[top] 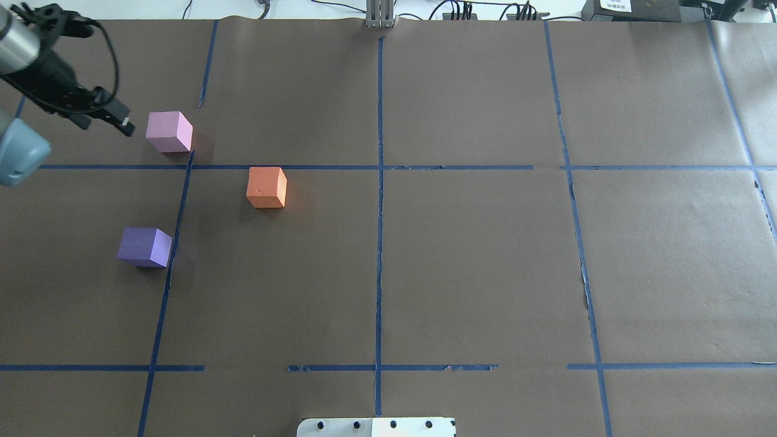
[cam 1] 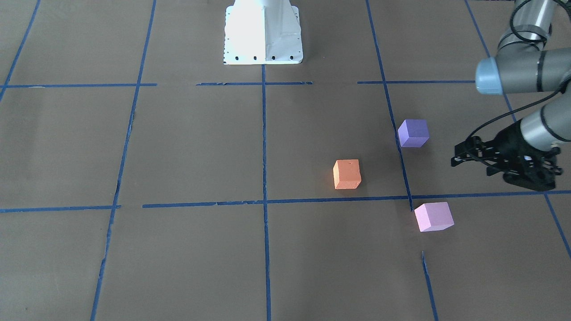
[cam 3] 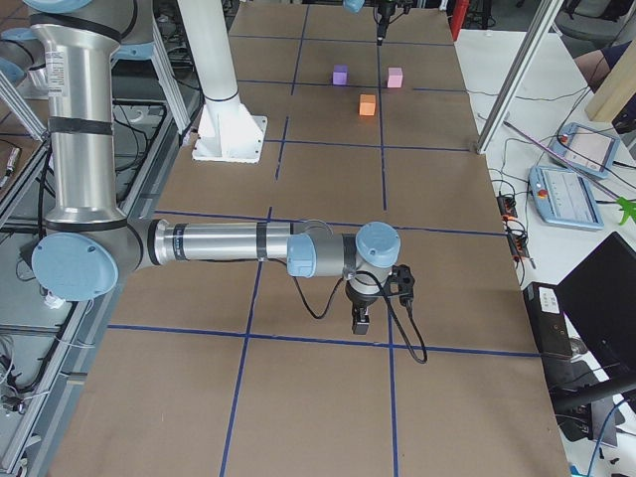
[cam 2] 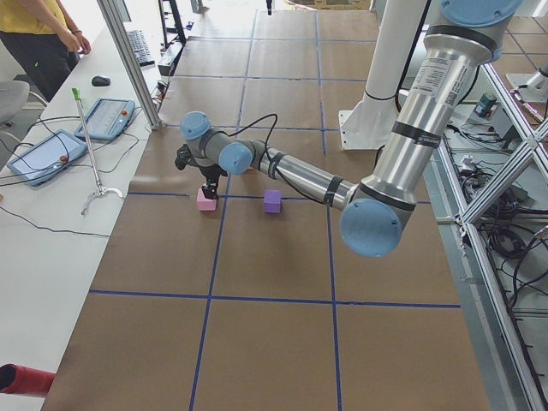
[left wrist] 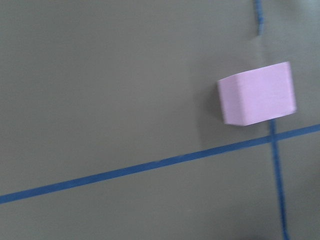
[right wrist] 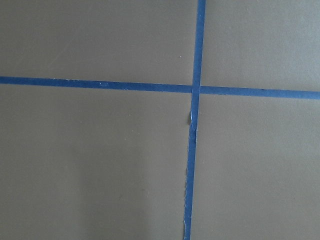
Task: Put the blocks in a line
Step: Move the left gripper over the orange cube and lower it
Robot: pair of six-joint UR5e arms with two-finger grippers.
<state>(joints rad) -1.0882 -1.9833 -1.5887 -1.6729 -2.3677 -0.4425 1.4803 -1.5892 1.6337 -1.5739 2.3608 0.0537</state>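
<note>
Three foam cubes lie apart on the brown table, in the half on my left. The pink block is farthest from my base, the orange block sits toward the middle and is nearest, and the purple block is in between. They also show in the front view: pink, orange, purple. My left gripper hovers just outboard of the pink block, open and empty; its wrist view shows the pink block at the right. My right gripper hangs over bare table far from the blocks; it is open.
Blue tape lines divide the table into squares. My white base plate stands at the table's near edge. Teach pendants and cables lie on a side bench beyond the far edge, and a person stands there.
</note>
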